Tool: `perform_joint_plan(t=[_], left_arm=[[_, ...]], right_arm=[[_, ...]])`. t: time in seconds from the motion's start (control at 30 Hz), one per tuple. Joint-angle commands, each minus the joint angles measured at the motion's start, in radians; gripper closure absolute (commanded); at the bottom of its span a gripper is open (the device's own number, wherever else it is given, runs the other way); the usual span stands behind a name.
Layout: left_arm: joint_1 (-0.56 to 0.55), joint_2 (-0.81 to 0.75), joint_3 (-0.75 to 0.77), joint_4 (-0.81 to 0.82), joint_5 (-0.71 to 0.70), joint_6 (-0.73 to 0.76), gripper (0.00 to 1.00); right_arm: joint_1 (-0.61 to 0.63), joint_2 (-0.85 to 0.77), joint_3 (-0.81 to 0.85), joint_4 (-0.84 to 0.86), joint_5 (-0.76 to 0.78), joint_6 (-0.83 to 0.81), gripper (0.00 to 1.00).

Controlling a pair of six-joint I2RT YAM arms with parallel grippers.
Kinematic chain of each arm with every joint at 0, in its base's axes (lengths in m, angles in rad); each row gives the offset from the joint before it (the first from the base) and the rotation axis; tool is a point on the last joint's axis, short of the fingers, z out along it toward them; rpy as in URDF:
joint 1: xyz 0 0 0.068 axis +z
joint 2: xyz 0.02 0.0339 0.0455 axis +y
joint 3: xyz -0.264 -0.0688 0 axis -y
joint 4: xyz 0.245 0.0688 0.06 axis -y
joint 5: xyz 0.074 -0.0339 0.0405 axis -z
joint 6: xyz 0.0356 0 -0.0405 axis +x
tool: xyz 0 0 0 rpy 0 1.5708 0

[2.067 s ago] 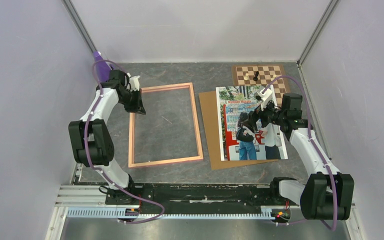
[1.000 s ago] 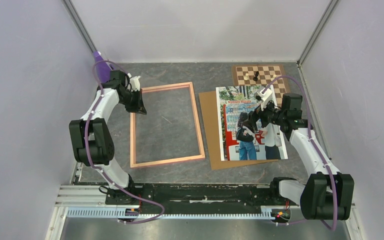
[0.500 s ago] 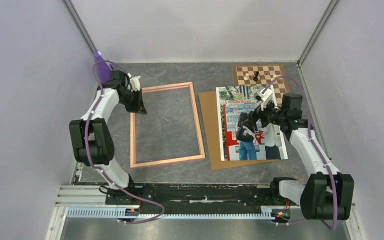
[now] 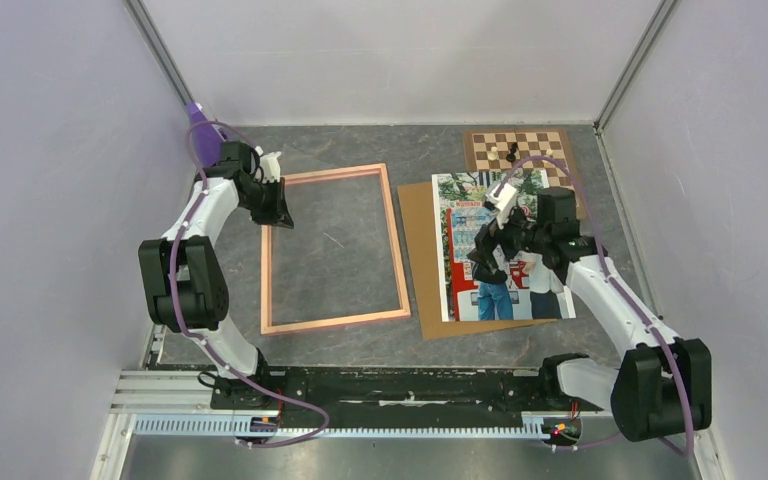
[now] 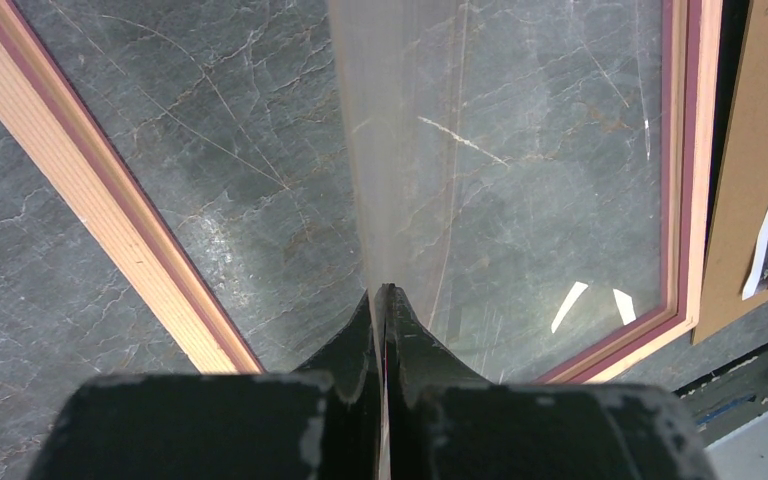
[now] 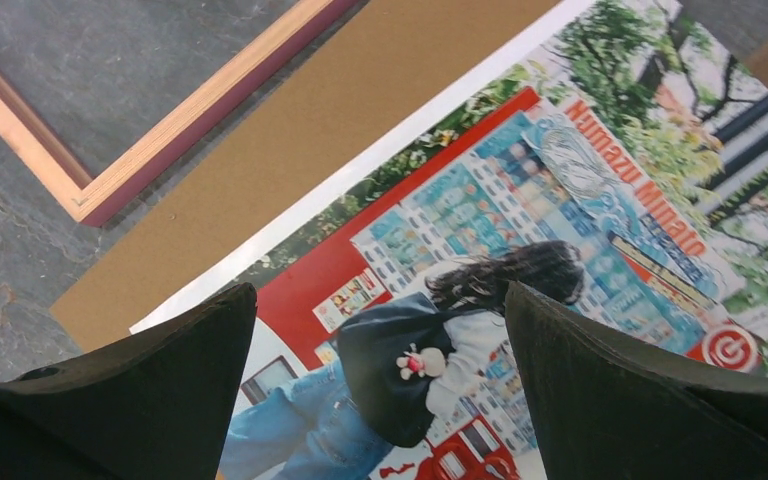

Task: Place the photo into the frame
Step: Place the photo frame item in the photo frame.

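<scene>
Rail [image 4: 380,385] with both arm bases fills the bottom edge of the top view. Just above it on the grey tabletop [image 4: 360,345], left of centre, lies the frame [image 4: 332,321], flat, with a pale wood face up. To its right, near but not touching, a brown backing board [image 4: 422,260] lies flat. The photo [image 4: 457,215] rests on it face up and covers the board's right part.

The right claw [image 4: 490,262] hangs over the middle of the photo, released, its fingers spread wide. In the wrist view the woman's figure shows between them. The tips do not touch the print.

Higher up, at the frame's upper left corner, the left claw [image 4: 280,218] is clenched on the edge of a thin clear sheet [image 5: 390,150] that runs out from its tips across the frame opening. At the top right sits a chessboard [image 4: 535,145] with chess pieces [image 4: 510,152], and at the upper left a purple object [image 4: 198,118].
</scene>
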Motion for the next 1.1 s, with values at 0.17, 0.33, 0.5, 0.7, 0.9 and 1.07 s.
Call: perform_joint_plan(t=[0.17,0.33,0.5,0.7,0.9,1.07], left_arm=[[-0.001,0.005,0.036,0.014,0.023,0.016,0.98],[-0.002,0.007,0.038,0.003,0.021,0.029,0.98],[-0.001,0.013,0.039,0.003,0.026,0.036,0.98],[-0.001,0.019,0.042,0.003,0.035,0.042,0.98],[-0.001,0.023,0.047,0.004,0.021,0.045,0.98],[-0.001,0.029,0.039,0.004,0.018,0.047,0.98]], right_arm=[[0.237,0.098,0.086,0.098,0.204,0.015,0.02],[0.334,0.178,0.122,0.154,0.267,0.031,0.02],[0.391,0.238,0.144,0.206,0.318,0.061,0.01],[0.459,0.294,0.176,0.263,0.417,0.08,0.01],[0.482,0.348,0.216,0.276,0.435,0.101,0.01],[0.501,0.371,0.224,0.277,0.434,0.106,0.01]])
